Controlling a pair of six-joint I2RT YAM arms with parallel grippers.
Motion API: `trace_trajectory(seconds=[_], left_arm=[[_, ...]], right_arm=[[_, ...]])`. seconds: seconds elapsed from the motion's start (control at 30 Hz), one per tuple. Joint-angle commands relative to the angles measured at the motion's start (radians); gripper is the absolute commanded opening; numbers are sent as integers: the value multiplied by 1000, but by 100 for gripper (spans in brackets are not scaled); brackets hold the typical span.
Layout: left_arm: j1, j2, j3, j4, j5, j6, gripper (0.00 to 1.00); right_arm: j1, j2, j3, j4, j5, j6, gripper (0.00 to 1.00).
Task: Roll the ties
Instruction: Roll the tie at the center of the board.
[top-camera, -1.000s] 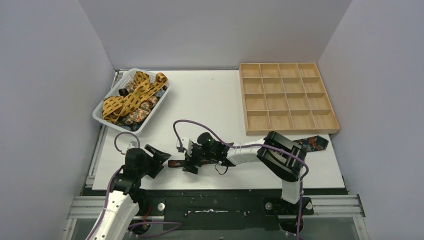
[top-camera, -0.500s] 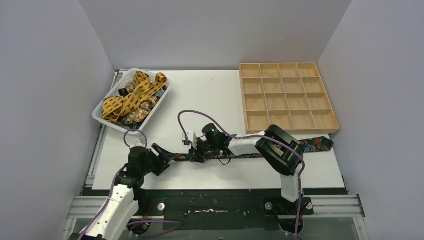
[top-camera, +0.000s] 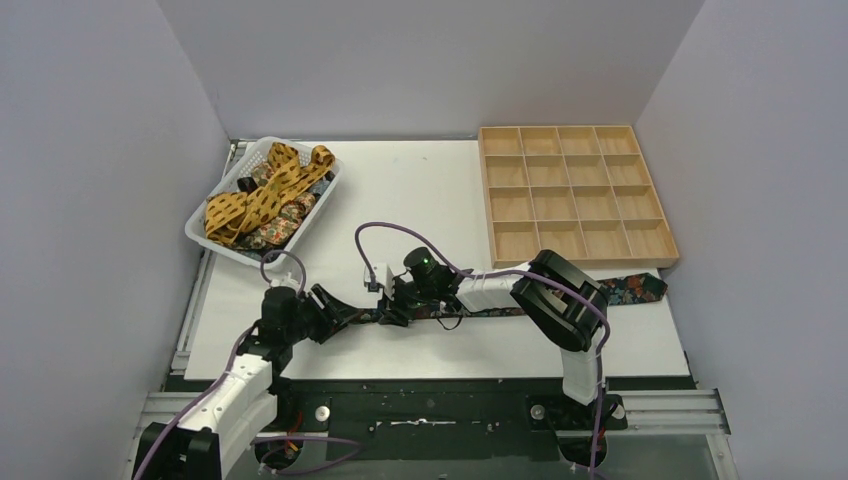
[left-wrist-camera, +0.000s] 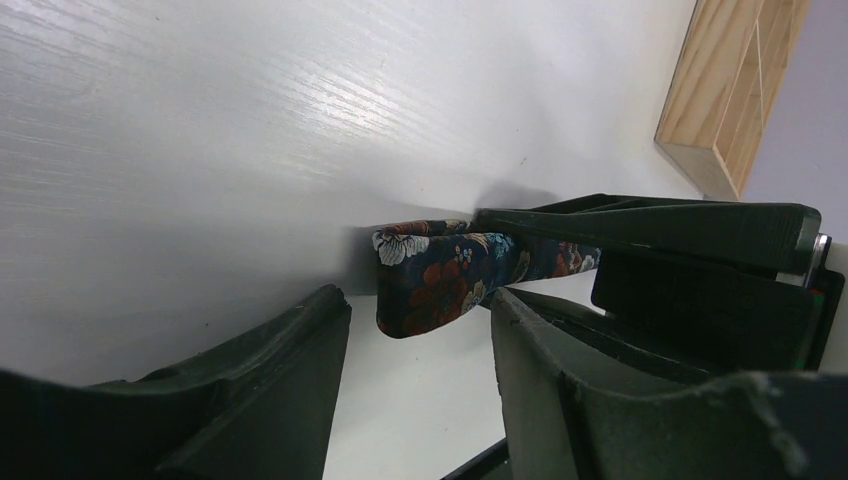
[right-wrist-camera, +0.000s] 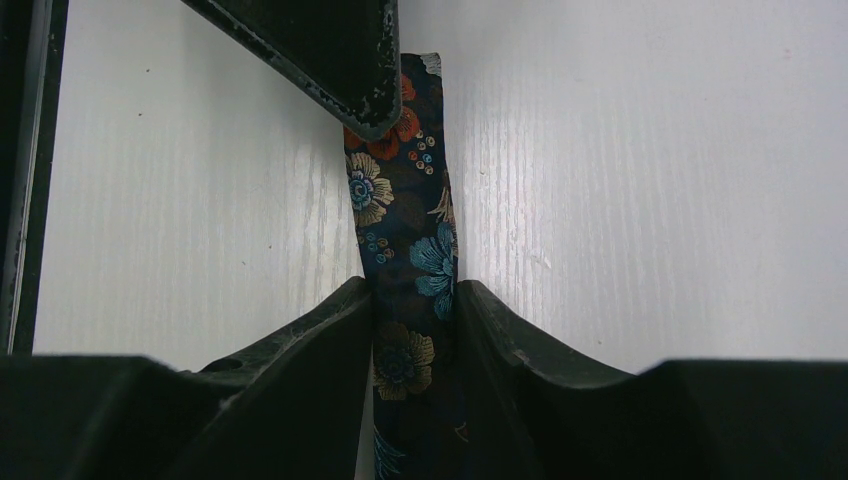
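A dark navy floral tie (top-camera: 630, 288) lies stretched across the near part of the white table (top-camera: 420, 190). My right gripper (top-camera: 387, 308) is part open around it near its narrow left end; in the right wrist view the tie (right-wrist-camera: 405, 215) runs up from between the jaws of that gripper (right-wrist-camera: 413, 297). My left gripper (top-camera: 343, 315) is open at the tie's tip. In the left wrist view the tip (left-wrist-camera: 440, 285) lies between the spread jaws of the left gripper (left-wrist-camera: 418, 305), touching neither. Several mustard-yellow ties (top-camera: 265, 190) and dark floral ties (top-camera: 272, 232) are heaped in a basket.
The white slatted basket (top-camera: 198, 236) stands at the back left. A wooden tray of square compartments (top-camera: 575, 195) stands at the back right, with the tie's wide end just in front of it. Purple cables (top-camera: 375, 232) loop above both wrists.
My right gripper first moved away from the table's near edge and pulled the tie straight, then held still. My left gripper moved right until its open jaws straddle the tie's tip.
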Motion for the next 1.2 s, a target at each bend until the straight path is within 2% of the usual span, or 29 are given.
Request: trace_trajectory(seconds=[0.0, 0.17, 0.33, 0.53, 0.7, 0.73, 0.9, 1.07, 1.17], left_arm=[[-1, 24, 12, -17, -20, 66, 52], [0, 51, -4, 27, -25, 73, 46], [1, 95, -5, 97, -15, 79, 44], [8, 141, 7, 85, -4, 117, 40], [9, 145, -8, 99, -8, 131, 30], [9, 145, -9, 105, -9, 132, 27], [8, 132, 2, 102, -35, 137, 0], [6, 59, 51, -34, -128, 154, 0], [4, 3, 74, -128, -186, 157, 0]], right_arm=[[7, 10, -14, -48, -1, -18, 37], [9, 7, -19, -43, 0, -14, 37], [14, 2, -23, -42, 5, -14, 37], [15, 0, -23, -47, 13, -13, 37], [18, 1, -21, -41, 20, 1, 38], [22, -1, -19, -38, 22, 7, 41], [40, -54, -6, -3, 54, 82, 61], [35, -194, -51, 100, 154, 271, 71], [22, -274, -74, 110, 268, 438, 76]])
